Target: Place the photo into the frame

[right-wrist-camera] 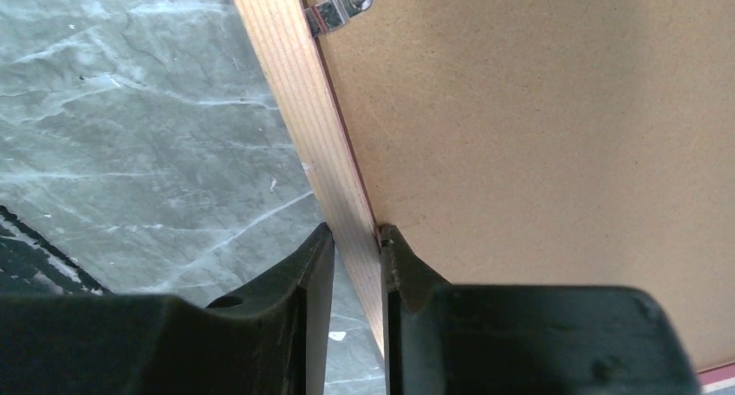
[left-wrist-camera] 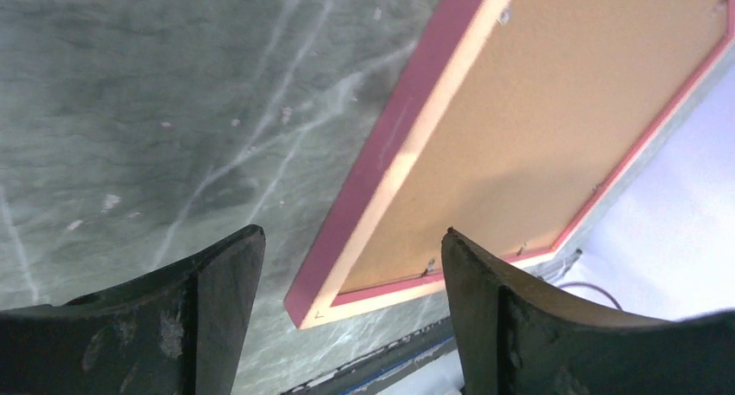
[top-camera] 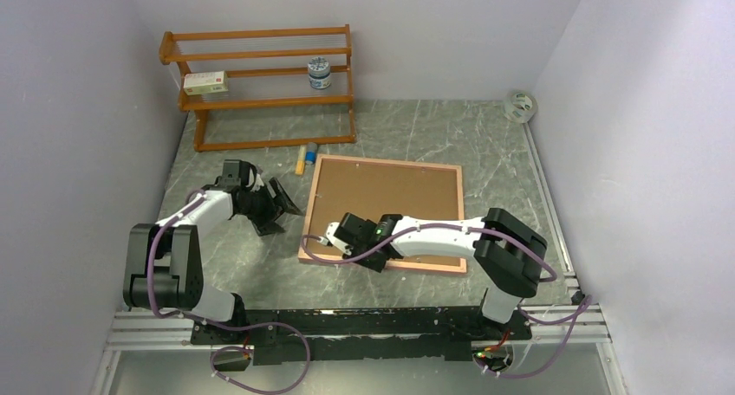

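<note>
The frame [top-camera: 390, 161] lies face down mid-table, its tan wood back and pink border up. A brown hardboard sheet [top-camera: 390, 196] fills it. The photo is hidden or out of view. My right gripper [top-camera: 334, 239] is at the frame's near left edge. In the right wrist view it [right-wrist-camera: 355, 230] is shut on the frame's wooden border [right-wrist-camera: 286, 74], one finger outside and one on the hardboard [right-wrist-camera: 537, 135]. My left gripper [top-camera: 282, 206] is open and empty, just left of the frame. The left wrist view shows the pink edge [left-wrist-camera: 390, 144] between its fingers [left-wrist-camera: 351, 235].
An orange wooden shelf rack [top-camera: 260, 74] stands at the back left with a small box [top-camera: 205, 83] and a jar [top-camera: 320, 73]. A yellow stick [top-camera: 302, 158] lies by the frame's far left corner. A tape roll [top-camera: 520, 106] sits at the back right. A metal clip [right-wrist-camera: 338, 9] holds the hardboard.
</note>
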You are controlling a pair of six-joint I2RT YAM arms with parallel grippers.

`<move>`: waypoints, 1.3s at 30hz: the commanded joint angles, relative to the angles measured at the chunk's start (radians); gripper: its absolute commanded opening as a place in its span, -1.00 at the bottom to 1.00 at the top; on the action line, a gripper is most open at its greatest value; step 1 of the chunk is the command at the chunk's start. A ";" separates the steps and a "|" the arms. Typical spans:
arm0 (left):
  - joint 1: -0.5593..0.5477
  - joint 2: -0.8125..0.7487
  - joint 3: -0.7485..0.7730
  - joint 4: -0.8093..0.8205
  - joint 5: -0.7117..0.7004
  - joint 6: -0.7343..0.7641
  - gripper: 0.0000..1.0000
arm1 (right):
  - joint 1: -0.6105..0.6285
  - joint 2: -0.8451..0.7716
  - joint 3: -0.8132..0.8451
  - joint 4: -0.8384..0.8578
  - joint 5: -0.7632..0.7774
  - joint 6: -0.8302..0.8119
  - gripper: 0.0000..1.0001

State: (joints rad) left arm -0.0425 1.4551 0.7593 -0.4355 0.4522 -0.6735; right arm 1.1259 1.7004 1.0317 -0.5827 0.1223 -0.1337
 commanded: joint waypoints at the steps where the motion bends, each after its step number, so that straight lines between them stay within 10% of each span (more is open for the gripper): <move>1: 0.004 -0.048 -0.023 0.061 0.134 0.023 0.64 | 0.002 -0.056 0.089 -0.021 -0.027 0.029 -0.69; 15: 0.011 0.006 0.051 -0.009 0.462 0.108 0.67 | -0.017 -0.130 0.248 -0.102 -0.106 0.011 -0.78; 32: 0.085 0.051 0.020 0.397 0.827 -0.309 -0.91 | -0.019 -0.260 0.124 0.034 0.057 0.031 -0.71; 39: 0.086 0.039 0.089 0.301 0.817 -0.326 -0.95 | -0.018 -0.245 0.117 0.030 0.183 0.091 -0.11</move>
State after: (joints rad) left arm 0.0475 1.5063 0.7700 -0.0734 1.1679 -0.9062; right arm 1.1103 1.4597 1.1572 -0.6437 0.1761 -0.0757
